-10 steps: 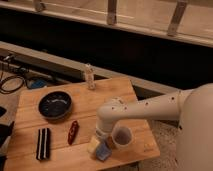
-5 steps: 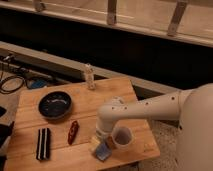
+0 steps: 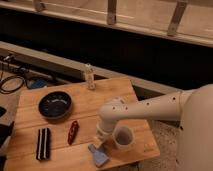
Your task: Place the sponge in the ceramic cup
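We find the claw (image 3: pixel 101 139) low over the front of the tabletop (image 3: pixel 115 92), just left of the ceramic cup (image 3: pixel 123 138) and at the upper end of the sponge (image 3: pixel 99 156). We cannot tell whether it is apart or clamped on the sponge. The sponge lies by the tabletop's front edge, outside the cup and just beside it. Against the earlier frames the sponge has shifted a little, but we note no shift in the cup. Farther left lie a red item (image 3: pixel 73 132), a striped block (image 3: pixel 43 143) and a dark bowl (image 3: pixel 55 105); a small bottle (image 3: pixel 89 76) stands at the rear edge
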Motion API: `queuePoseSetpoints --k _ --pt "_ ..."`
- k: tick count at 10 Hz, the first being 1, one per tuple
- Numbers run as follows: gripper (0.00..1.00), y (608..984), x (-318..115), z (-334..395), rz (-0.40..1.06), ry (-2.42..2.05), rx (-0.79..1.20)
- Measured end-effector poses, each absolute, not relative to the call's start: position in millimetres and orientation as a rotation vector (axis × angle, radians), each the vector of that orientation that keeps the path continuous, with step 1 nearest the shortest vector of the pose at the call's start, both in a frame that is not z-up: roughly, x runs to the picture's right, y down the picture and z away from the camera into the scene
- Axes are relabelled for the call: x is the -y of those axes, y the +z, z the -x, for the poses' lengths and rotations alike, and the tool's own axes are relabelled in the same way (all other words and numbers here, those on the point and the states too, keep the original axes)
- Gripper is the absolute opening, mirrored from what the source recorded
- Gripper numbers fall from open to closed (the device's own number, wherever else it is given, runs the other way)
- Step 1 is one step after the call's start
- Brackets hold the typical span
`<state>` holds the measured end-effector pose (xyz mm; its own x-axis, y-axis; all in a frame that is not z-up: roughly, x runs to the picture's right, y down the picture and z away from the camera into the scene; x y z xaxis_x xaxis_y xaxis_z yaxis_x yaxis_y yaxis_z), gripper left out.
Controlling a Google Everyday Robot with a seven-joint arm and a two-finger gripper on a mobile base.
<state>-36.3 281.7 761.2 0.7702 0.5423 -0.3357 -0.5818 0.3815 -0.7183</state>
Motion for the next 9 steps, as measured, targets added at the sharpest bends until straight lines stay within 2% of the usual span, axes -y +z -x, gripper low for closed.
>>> queuePoseSetpoints --k 2,7,9 --pt "0.0 746 -268 42 0.894 0.71 -0.013" --pt "0.0 684 -192 70 0.773 0.67 0.134" --pt "0.0 675 -169 80 0.731 0.667 0.177"
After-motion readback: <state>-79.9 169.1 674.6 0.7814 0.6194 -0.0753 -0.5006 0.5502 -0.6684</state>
